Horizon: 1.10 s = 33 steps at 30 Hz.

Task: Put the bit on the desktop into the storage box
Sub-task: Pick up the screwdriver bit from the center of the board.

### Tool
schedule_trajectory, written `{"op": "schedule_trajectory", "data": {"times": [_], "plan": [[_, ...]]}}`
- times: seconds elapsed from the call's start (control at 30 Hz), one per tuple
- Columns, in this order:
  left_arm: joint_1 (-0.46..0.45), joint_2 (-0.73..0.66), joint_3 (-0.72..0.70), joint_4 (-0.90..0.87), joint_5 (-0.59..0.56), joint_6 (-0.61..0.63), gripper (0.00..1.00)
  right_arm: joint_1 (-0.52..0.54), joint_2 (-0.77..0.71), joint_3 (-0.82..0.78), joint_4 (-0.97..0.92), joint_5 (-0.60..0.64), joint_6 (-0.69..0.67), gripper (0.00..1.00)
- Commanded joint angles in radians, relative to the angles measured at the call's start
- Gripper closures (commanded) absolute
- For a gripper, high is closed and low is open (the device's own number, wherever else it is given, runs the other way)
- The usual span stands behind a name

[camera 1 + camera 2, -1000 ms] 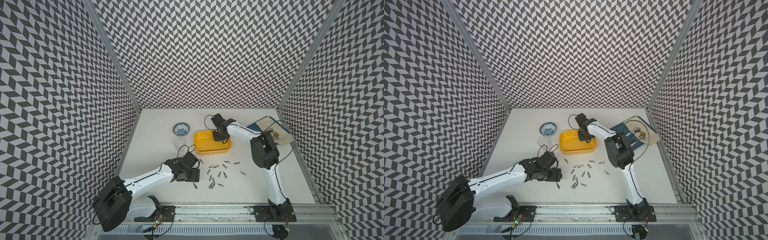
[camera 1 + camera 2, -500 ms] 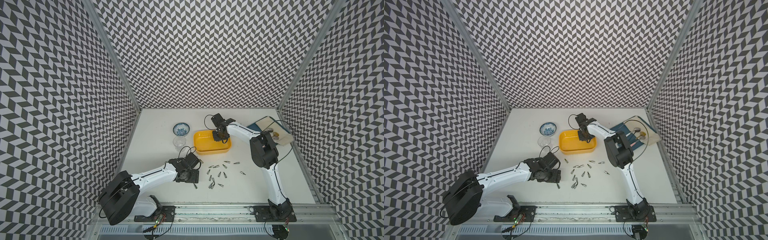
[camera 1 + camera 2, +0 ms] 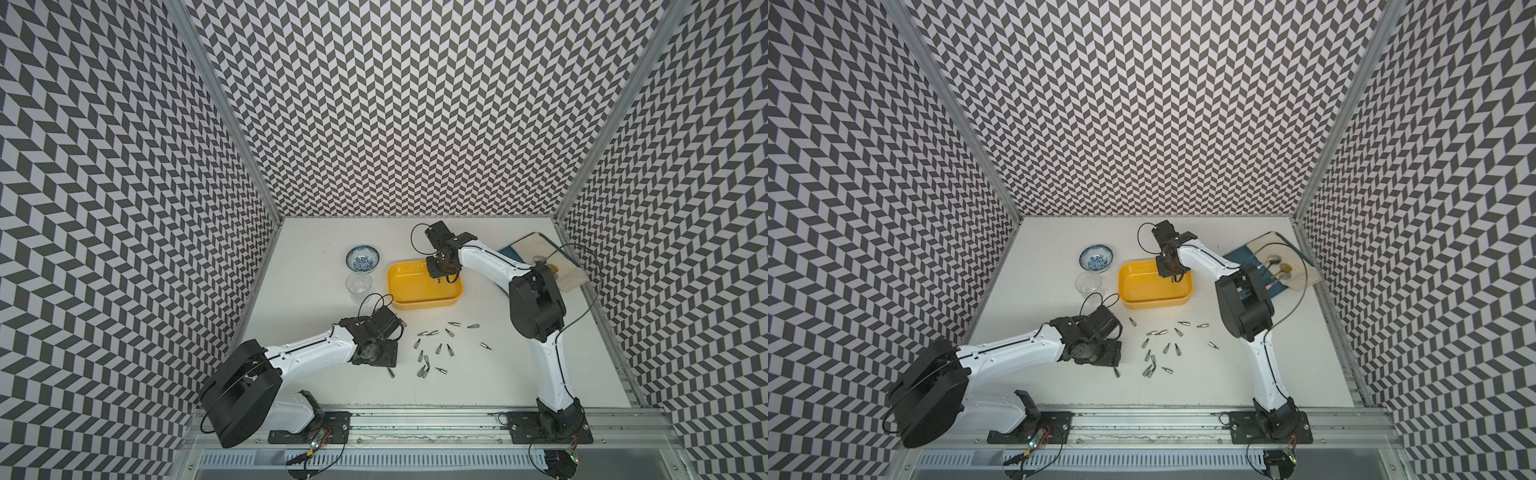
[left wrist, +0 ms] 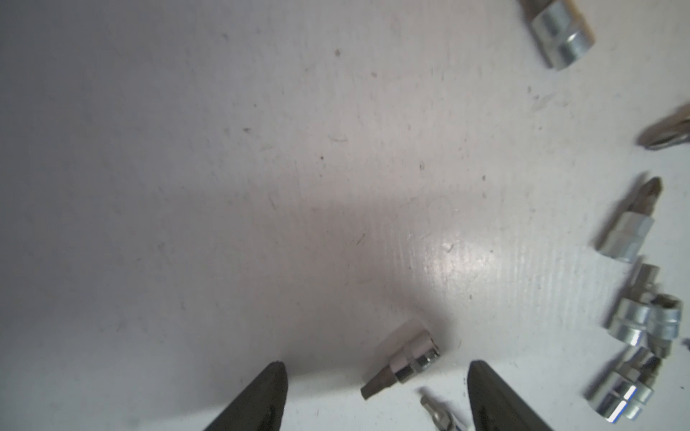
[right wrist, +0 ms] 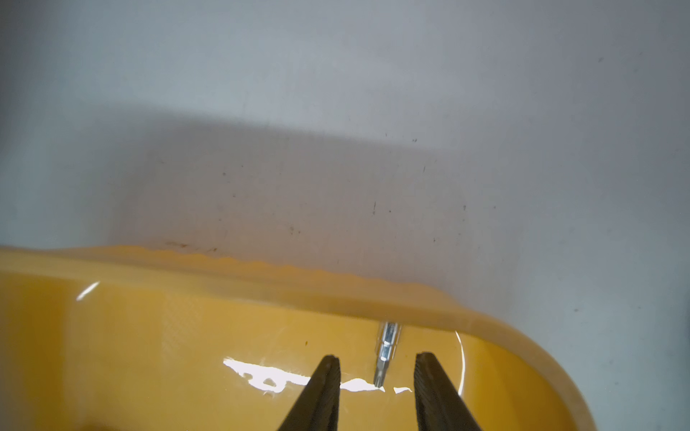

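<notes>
Right claw [image 5: 377, 355]: positioned over the storage box [image 3: 419, 301], at the box's far right corner in both top views. The jaws stand narrowly apart and hold nothing. In the right wrist view a slim bit [image 5: 387, 336] sits in the gap between the fingers [image 5: 325, 384], clear of both, inside the box [image 5: 261, 276] and close to its wall. Whether the slim bit rests on the box floor cannot be told.

Left claw [image 4: 376, 362]: low over the counter [image 3: 316, 257], at the left edge of the scattered loose bits [image 3: 436, 347]. The jaws stand wide and hold nothing. A stubby bit [image 4: 409, 360] lies flat on the counter between the two fingertips, touching neither. Further bits lie beside it in the left wrist view.

Task items: the loose bits lie on the counter in front of the storage box [image 3: 1154, 303], well apart from it.

Other items: a blue-patterned bowl [image 3: 363, 257] and a clear glass [image 3: 358, 284] stand just left of the box.
</notes>
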Motion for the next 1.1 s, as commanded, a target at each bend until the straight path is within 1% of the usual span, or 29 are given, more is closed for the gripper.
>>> {"op": "schedule_trajectory", "data": {"times": [0.0, 0.3, 0.37, 0.47, 0.6, 0.77, 0.93, 1.07], "plan": [[-0.009, 0.018, 0.028, -0.018, -0.025, 0.004, 0.22, 0.003, -0.100, -0.030, 0.002, 0.005, 0.016, 0.62], [-0.017, 0.036, 0.034, -0.027, -0.042, 0.003, 0.27, 0.010, -0.264, -0.146, -0.006, 0.015, 0.047, 0.62], [-0.016, 0.037, 0.033, -0.024, -0.045, 0.004, 0.31, 0.011, -0.305, -0.181, -0.005, 0.020, 0.057, 0.62], [-0.015, 0.046, 0.035, -0.021, -0.047, 0.008, 0.33, 0.011, -0.364, -0.241, -0.004, 0.027, 0.070, 0.62], [-0.016, 0.060, 0.042, -0.022, -0.053, 0.010, 0.40, 0.010, -0.444, -0.343, 0.013, 0.036, 0.095, 0.62], [-0.015, 0.063, 0.040, -0.015, -0.047, 0.018, 0.46, 0.001, -0.531, -0.477, 0.063, -0.024, 0.128, 0.62], [-0.016, 0.063, 0.040, -0.013, -0.049, 0.025, 0.49, -0.001, -0.600, -0.569, 0.078, -0.031, 0.162, 0.62], [-0.016, 0.083, 0.052, -0.015, -0.055, 0.040, 0.54, -0.010, -0.651, -0.634, 0.099, -0.054, 0.178, 0.62]]}}
